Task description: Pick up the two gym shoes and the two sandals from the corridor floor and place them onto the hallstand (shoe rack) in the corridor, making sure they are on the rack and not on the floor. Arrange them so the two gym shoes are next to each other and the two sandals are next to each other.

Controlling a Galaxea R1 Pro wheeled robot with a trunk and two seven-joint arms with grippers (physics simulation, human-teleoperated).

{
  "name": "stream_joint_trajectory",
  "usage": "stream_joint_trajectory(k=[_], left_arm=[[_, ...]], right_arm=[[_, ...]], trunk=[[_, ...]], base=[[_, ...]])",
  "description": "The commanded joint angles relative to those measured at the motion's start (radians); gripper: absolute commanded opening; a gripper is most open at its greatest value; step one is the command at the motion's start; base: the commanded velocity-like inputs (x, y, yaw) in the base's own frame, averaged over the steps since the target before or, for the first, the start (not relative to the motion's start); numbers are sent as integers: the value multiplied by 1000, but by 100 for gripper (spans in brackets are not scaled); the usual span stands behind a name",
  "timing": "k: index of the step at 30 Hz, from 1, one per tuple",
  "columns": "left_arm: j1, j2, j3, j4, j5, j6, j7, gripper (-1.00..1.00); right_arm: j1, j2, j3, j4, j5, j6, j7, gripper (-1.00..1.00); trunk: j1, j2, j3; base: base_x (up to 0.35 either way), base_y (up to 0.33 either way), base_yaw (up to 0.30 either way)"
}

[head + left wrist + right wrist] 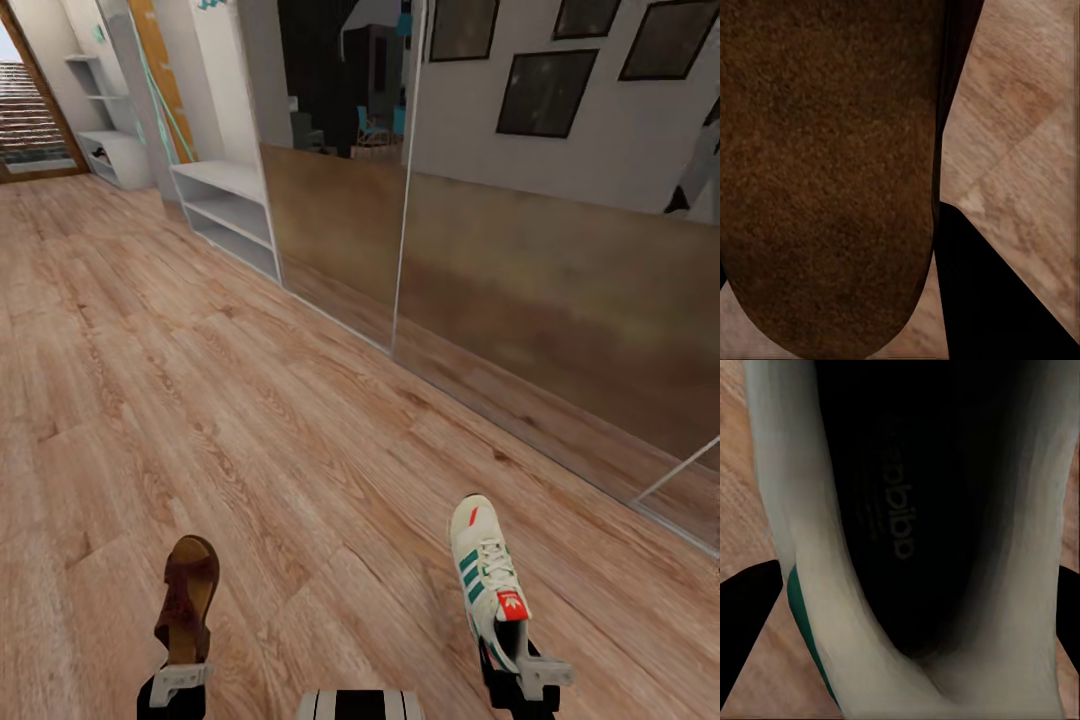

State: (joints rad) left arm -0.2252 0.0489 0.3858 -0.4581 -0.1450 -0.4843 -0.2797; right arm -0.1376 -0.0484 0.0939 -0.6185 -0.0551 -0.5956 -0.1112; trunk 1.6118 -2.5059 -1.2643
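My left gripper (181, 668) is shut on the heel end of a dark brown sandal (187, 598), held above the corridor floor (250, 420) with its toe pointing away. Its brown footbed (825, 165) fills much of the left wrist view. My right gripper (522, 668) is shut on the heel of a cream gym shoe (485, 570) with green stripes and a red tongue tab. The right wrist view looks into the shoe's dark opening (915, 510). The hallstand (118, 157), with staggered wall shelves, stands far off at the back left. A small dark thing lies on it.
A plain white low open bench (228, 208) stands along the wall, nearer than the hallstand. Mirrored wall panels (520, 290) run along the right side. A wood-framed glass door (30, 115) is at the far left. Wood flooring stretches ahead.
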Motion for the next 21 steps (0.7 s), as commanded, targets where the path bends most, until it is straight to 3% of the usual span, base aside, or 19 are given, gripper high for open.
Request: stream_joint_trajectory(k=[1,6,21], left_arm=[[8,-1,8,2,-7,-12,-6,-100],[20,0,12,13,2,-20,-6,-100],[21,-1,15,16,5,-21,19,-100]], right_arm=[[-1,-3,9,39,-5,-26,-8,-100],[-1,-4,9,145,-5,-49,-8,-100],[0,-2,6,174,-6,-51,-10,-100]], trunk=[[-1,0,5],[-3,1,32],[-10,5,111]], base=[[0,0,-62],[0,0,-55],[0,0,-14]])
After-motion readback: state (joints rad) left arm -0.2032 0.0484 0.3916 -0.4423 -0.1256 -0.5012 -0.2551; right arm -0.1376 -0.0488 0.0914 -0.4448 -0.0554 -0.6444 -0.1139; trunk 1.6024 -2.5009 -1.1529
